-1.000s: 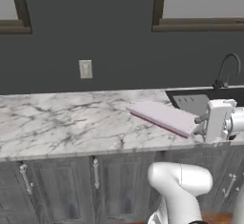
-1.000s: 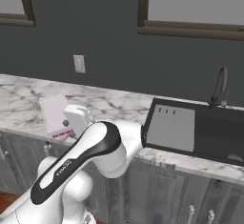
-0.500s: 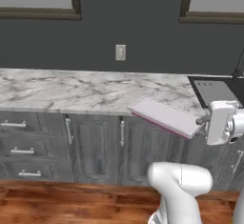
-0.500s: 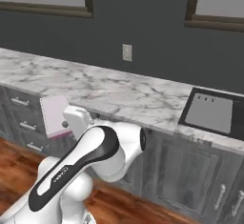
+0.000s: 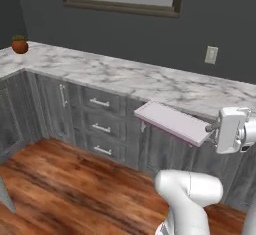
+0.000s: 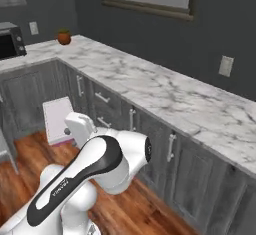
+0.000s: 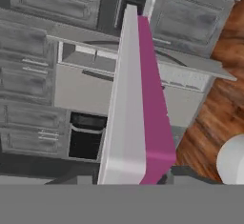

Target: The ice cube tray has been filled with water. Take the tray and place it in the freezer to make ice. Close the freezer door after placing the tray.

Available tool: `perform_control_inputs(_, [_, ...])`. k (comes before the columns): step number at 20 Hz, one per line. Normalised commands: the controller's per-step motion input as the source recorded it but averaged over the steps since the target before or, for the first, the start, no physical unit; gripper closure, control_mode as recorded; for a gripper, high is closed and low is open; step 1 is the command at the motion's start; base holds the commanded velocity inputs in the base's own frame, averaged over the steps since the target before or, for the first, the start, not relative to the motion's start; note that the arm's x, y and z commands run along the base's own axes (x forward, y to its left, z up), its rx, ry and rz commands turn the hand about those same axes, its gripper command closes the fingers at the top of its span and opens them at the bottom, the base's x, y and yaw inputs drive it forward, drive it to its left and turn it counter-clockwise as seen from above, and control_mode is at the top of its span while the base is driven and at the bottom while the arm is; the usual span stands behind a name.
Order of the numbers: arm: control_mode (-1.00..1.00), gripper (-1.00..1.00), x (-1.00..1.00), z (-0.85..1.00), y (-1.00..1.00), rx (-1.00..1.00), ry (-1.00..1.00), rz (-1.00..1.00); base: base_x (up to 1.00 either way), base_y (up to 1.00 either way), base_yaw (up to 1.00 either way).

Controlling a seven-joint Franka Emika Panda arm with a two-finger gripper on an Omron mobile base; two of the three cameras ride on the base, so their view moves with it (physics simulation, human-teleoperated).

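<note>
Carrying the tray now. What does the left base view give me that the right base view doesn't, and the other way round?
Left base view: the gripper clamped on one end of the ice cube tray, which sits roughly level. Right base view: a microwave on the counter's far leg. Both: the tray, the marble counter, the potted plant and a wall outlet.

Hand (image 5: 214, 127) grips ice cube tray (image 5: 172, 122) level, off marble counter (image 5: 125, 76).
</note>
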Motion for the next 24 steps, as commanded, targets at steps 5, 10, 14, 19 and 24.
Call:
perform_control_inputs(5, [1.0, 1.0, 0.0, 0.0, 0.0, 0.0, 0.0, 0.0, 0.0, 0.48, 0.63])
perform_control_inputs(10, [1.0, 1.0, 0.0, 0.0, 0.0, 0.0, 0.0, 0.0, 0.02, 0.46, 0.57])
perform_control_inputs(14, [1.0, 1.0, 0.0, 0.0, 0.0, 0.0, 0.0, 0.0, 0.29, 0.45, 0.45])
perform_control_inputs(19, [1.0, 1.0, 0.0, 0.0, 0.0, 0.0, 0.0, 0.0, 0.24, 0.35, 0.26])
perform_control_inputs(24, [1.0, 1.0, 0.0, 0.0, 0.0, 0.0, 0.0, 0.0, 0.23, 0.38, 0.03])
